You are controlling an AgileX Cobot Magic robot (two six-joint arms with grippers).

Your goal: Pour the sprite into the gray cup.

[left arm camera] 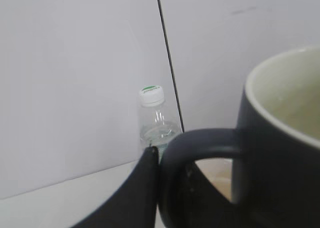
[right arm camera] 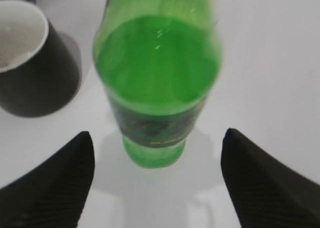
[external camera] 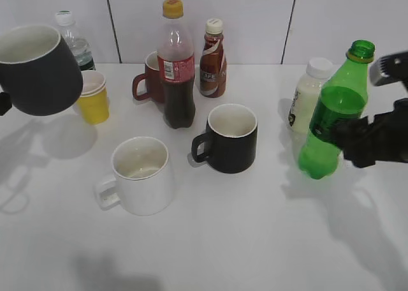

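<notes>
The gray cup (external camera: 35,71) hangs in the air at the far left, dark with a cream inside. My left gripper (external camera: 4,103) is shut on its loop handle. In the left wrist view the handle (left arm camera: 200,138) sits against my left gripper's dark finger (left arm camera: 162,160), and the cup body (left arm camera: 280,153) fills the right side. The sprite (external camera: 335,112), a green capped bottle, stands on the table at the right. My right gripper (external camera: 357,141) is just beside it. In the right wrist view my right gripper (right arm camera: 156,135) is wide open on either side of the sprite (right arm camera: 157,73) and does not touch it.
A black mug (external camera: 231,138) and a white mug (external camera: 141,174) stand mid-table; the black mug also shows in the right wrist view (right arm camera: 30,63). Behind are a cola bottle (external camera: 176,67), dark red mug (external camera: 148,79), brown bottle (external camera: 213,52), yellow cup (external camera: 94,101), water bottle (external camera: 73,39) and white bottle (external camera: 309,96).
</notes>
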